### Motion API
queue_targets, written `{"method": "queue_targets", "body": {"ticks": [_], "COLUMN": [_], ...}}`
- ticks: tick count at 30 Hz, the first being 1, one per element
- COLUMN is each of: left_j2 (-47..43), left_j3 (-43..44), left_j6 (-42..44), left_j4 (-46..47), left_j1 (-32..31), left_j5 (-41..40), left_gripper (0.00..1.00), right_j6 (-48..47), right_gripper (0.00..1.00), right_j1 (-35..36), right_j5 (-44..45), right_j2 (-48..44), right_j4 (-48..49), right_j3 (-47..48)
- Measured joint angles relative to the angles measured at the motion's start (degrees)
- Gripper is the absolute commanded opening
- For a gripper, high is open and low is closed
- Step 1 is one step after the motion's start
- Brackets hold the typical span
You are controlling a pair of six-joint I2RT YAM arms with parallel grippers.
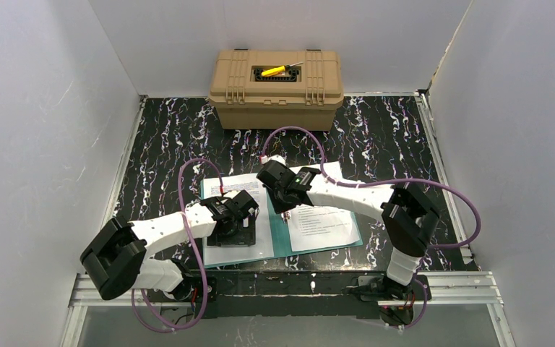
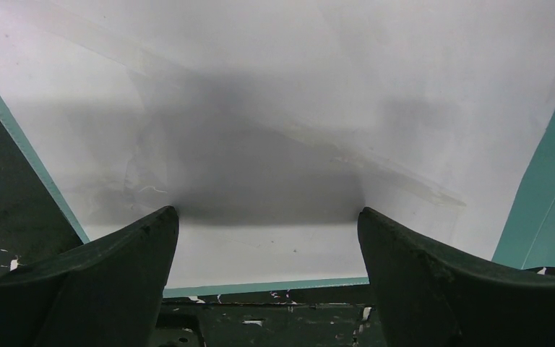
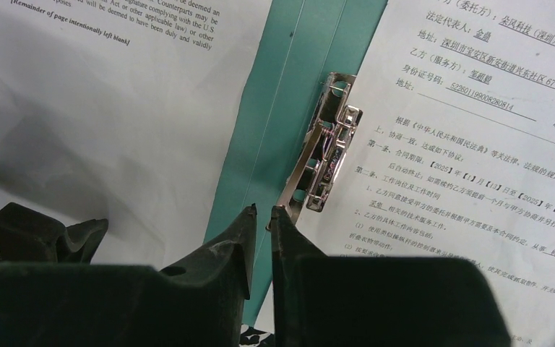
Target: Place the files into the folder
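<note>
Right gripper (image 3: 262, 213) is pinched nearly shut, and the tip of the clip (image 3: 329, 144) lever looks caught between its fingers, right by the folder (image 3: 289, 87) spine. Left gripper (image 2: 267, 213) is spread wide with nothing in it, fingers down on the left sheet (image 2: 296, 72), apparently pinning it. So both files lie on the open folder, one per leaf. The right sheet (image 3: 462, 181) has its edge at the clip, but whether it's under the clamp is hard to say. Paper's light, floppy and slidey, so pressing flat or taking an edge beats pinching mid-page. The clip is stiff, springy metal, best grabbed at the lever end. Tan toolbox (image 1: 276, 108) sits at the back.
</note>
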Motion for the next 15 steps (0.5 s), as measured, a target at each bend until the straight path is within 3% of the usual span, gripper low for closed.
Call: {"method": "queue_targets", "body": {"ticks": [7, 15], "left_j2": [0.20, 1.64], "left_j3": [0.04, 0.81], "left_j6": [-0.26, -1.03], "left_j4": [0.09, 0.26], "left_j1": [-0.07, -0.13], "left_j5": [0.00, 0.44], "left_gripper": [0.92, 0.93], "right_j6": [-0.42, -1.27], "right_gripper": [0.15, 0.02], "right_j1": [0.33, 1.44], "right_j5": [0.61, 1.92], "right_j2": [0.04, 0.15], "right_j4": [-0.17, -1.03], "right_j3": [0.00, -0.61]}}
